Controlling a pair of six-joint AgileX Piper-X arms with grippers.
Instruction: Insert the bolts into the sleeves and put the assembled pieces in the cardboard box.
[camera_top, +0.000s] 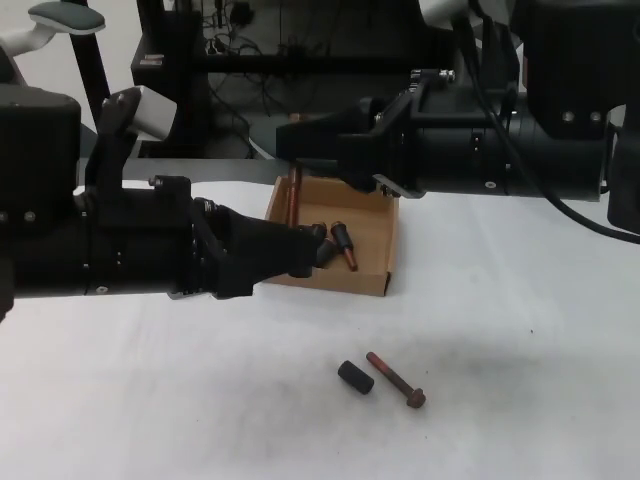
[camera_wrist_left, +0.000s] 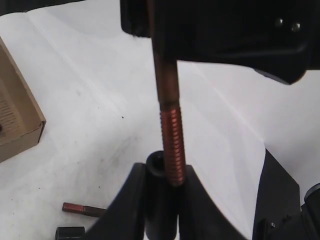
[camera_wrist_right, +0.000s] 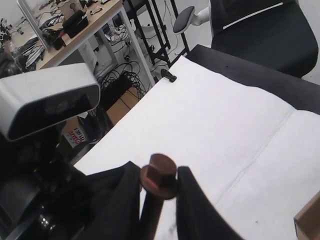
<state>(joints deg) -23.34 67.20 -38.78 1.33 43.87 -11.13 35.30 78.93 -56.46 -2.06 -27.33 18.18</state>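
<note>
My right gripper is shut on a copper bolt that hangs upright over the back left of the cardboard box. In the right wrist view its hex head sits between my fingers. My left gripper is shut on a black sleeve, held upright just under the bolt. The bolt's threaded end is at the sleeve's mouth, slightly to one side; I cannot tell whether it has entered. An assembled piece lies in the box.
A loose black sleeve and a loose bolt lie side by side on the white cloth in front of the box. A table with cables stands behind the bench.
</note>
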